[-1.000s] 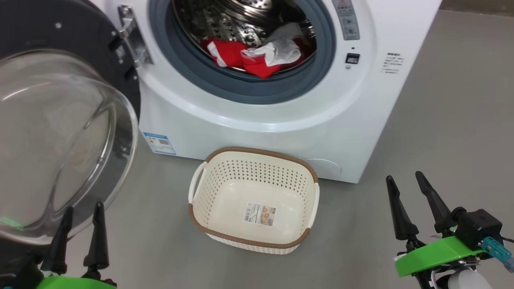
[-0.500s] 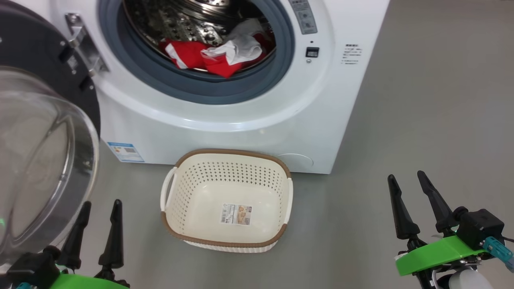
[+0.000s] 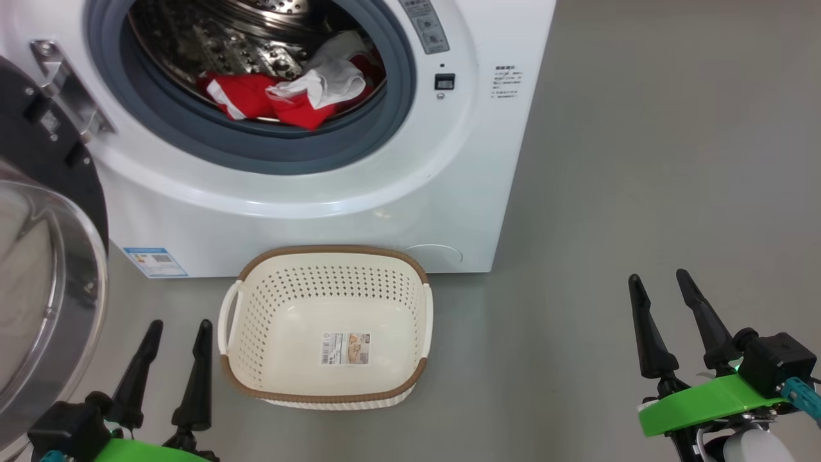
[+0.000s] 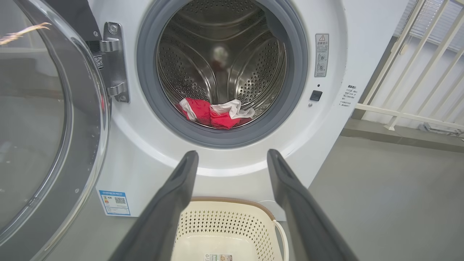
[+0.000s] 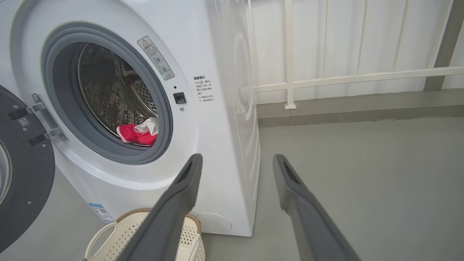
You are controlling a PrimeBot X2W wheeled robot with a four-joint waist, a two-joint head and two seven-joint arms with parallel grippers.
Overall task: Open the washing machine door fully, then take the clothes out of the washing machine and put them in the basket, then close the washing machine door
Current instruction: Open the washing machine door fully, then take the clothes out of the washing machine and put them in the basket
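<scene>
The washing machine (image 3: 359,192) stands with its door (image 3: 45,269) swung wide to the left, glass bowl facing me. Red and white clothes (image 3: 288,96) lie at the front of the steel drum (image 4: 221,65), also seen as clothes (image 4: 214,112) and clothes (image 5: 139,132) in the wrist views. The cream basket (image 3: 256,308) sits on the floor before the machine with only its label inside. My left gripper (image 3: 179,327) is open at the basket's left, close to the door. My right gripper (image 3: 660,282) is open over bare floor at the right.
Grey floor (image 3: 641,160) spreads to the machine's right. A white railing (image 5: 326,78) and wall stand behind the machine. The door hinge (image 4: 112,61) sits at the left of the opening. A blue sticker (image 3: 156,262) marks the machine's lower left front.
The head view has shifted, so machine, door and basket slide left in it. Both grippers stay open and low.
</scene>
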